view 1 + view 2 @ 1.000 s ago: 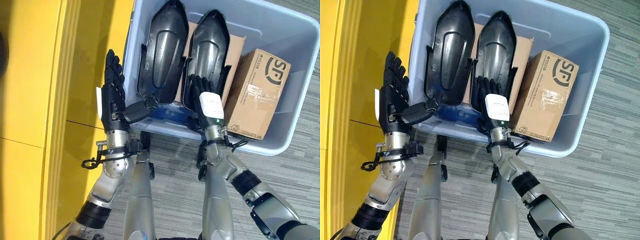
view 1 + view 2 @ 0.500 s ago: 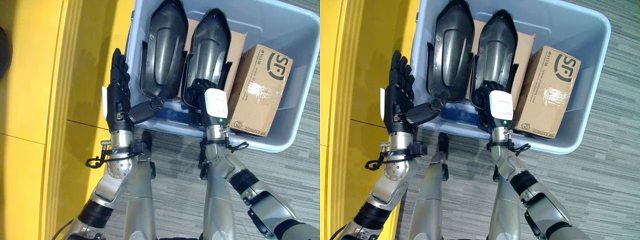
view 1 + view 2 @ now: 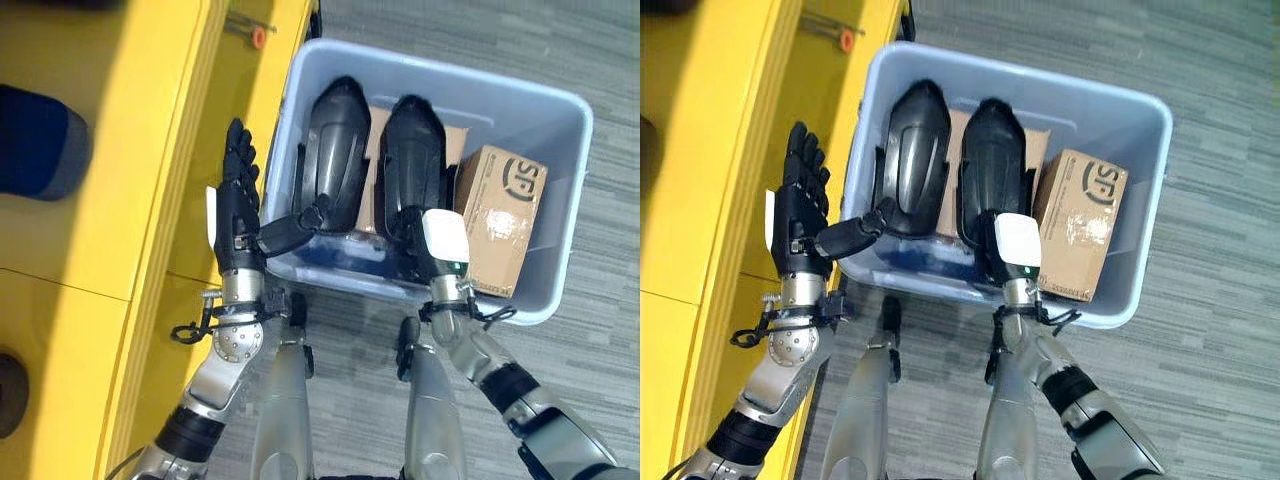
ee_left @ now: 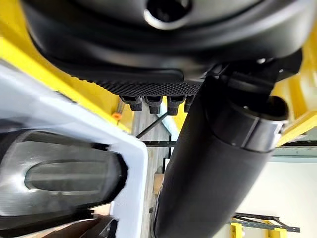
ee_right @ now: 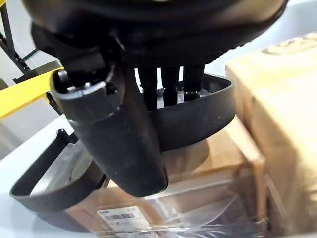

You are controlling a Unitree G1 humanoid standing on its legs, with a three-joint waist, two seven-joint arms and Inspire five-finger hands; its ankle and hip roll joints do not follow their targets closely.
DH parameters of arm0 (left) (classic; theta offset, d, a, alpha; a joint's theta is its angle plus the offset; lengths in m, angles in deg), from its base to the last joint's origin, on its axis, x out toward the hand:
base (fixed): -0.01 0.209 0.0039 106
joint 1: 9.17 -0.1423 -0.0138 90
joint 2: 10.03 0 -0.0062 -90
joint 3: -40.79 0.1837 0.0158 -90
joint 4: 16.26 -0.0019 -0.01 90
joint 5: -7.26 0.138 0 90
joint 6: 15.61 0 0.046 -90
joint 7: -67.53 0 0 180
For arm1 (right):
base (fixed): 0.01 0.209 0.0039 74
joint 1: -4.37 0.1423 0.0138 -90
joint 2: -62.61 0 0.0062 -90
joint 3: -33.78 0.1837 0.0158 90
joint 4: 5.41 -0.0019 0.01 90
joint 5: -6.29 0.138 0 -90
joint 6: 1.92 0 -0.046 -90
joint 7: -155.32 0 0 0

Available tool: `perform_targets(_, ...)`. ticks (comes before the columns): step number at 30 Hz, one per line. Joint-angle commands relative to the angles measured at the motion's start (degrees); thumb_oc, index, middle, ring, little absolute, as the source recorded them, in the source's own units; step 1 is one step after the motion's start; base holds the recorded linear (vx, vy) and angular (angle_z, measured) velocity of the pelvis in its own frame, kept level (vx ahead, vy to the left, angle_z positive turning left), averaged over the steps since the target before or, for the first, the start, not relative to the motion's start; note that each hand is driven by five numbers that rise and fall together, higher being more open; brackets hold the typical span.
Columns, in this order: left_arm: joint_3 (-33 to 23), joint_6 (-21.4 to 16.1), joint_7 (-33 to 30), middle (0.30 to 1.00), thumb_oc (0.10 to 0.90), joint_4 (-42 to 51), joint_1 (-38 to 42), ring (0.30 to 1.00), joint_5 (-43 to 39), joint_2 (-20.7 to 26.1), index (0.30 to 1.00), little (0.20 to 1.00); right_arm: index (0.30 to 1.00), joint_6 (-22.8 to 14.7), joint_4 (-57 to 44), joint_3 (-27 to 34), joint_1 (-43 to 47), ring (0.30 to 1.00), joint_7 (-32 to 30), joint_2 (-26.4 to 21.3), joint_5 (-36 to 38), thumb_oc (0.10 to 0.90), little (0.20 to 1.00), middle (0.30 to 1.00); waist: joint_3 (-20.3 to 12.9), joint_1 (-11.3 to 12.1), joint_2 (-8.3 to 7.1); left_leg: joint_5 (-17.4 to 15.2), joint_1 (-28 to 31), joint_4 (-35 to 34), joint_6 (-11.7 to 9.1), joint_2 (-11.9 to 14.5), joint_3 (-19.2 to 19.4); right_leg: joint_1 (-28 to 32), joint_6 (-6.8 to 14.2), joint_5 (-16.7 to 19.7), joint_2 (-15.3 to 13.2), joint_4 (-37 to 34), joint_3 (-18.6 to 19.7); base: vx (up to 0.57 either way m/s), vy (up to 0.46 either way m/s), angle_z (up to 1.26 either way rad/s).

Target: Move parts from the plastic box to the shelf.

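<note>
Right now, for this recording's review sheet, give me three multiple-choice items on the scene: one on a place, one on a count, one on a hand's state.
1. Where is the cardboard box?
A. On the yellow shelf
B. Inside the plastic box, on the robot's right side
C. On the floor beside the plastic box

2. How many black parts stand in the plastic box?
A. One
B. Two
C. Four

3. How is the left hand?
A. Fingers straight, outside the box wall
B. Curled round the cardboard box
C. Flat on the floor

Key: 1 B, the cardboard box leans against the right wall inside. 2 B, the left black part and the right black part stand side by side. 3 A, its fingers point up beside the yellow shelf.
</note>
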Motion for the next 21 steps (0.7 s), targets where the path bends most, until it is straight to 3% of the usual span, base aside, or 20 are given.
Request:
perform_targets(1, -2.7, -5.5, 2.4, 1.000, 0.900, 5.9, 2.4, 1.000, 0.4, 0.7, 1.000, 1.000, 0.300, -3.4, -7.0, 3.5, -3.1, 0.300, 3.3, -2.8, 0.3, 0.400, 0.300, 0.300, -0.7, -1.3, 0.70, -3.3, 5.8, -0.1, 0.7, 2.5, 3.2, 10.6, -0.6, 0.8, 1.0, -6.9, 1.5, 0.01, -0.008, -0.18)
perform_targets(4, -4.2, -5.3, 3.4, 1.000, 0.900, 5.1, 0.7, 1.000, 0.2, 1.0, 1.000, 1.000, 0.300, -4.8, -12.6, 6.5, -5.9, 0.300, 4.4, -4.8, 0.8, 0.400, 0.300, 0.300, -1.8, -1.8, 0.43, -1.6, 10.7, -4.8, 0.4, 3.1, 4.2, 14.1, -0.1, 2.2, 1.1, -10.9, 1.7, 0.08, -0.035, -0.32)
perform_targets(9, -8.2, -4.9, 6.2, 1.000, 0.900, 4.7, -4.7, 1.000, -1.6, 1.0, 1.000, 1.000, 0.300, -8.1, -24.3, 13.2, -10.9, 0.300, 7.1, -7.4, 4.7, 0.400, 0.300, 0.300, -7.3, -2.8, 0.09, 0.8, 16.9, -11.9, -0.7, 3.7, 6.2, 18.4, 0.8, 4.3, 1.7, -17.7, 2.1, 0.09, -0.047, -0.21)
perform_targets(17, -11.3, -4.3, 9.5, 1.000, 0.900, 4.8, -10.2, 1.000, -2.4, 1.0, 1.000, 1.000, 0.300, -11.2, -32.8, 20.1, -15.6, 0.300, 9.8, -10.2, 7.9, 0.400, 0.300, 0.300, -12.7, -3.7, 0.65, 1.4, 22.1, -14.7, -1.6, 5.2, 8.7, 21.6, 1.0, 4.9, 2.2, -20.2, 3.5, 0.09, -0.057, -0.12)
perform_targets(21, -13.0, -3.9, 11.7, 1.000, 0.900, 4.1, -13.4, 1.000, -2.3, 1.4, 1.000, 1.000, 0.300, -12.9, -35.7, 22.6, -17.1, 0.300, 11.2, -10.3, 9.9, 0.400, 0.300, 0.300, -16.6, -4.8, 1.42, 1.4, 26.3, -15.9, -2.0, 6.7, 11.4, 23.1, 0.9, 4.5, 3.3, -20.2, 6.0, 0.11, -0.105, -0.22)
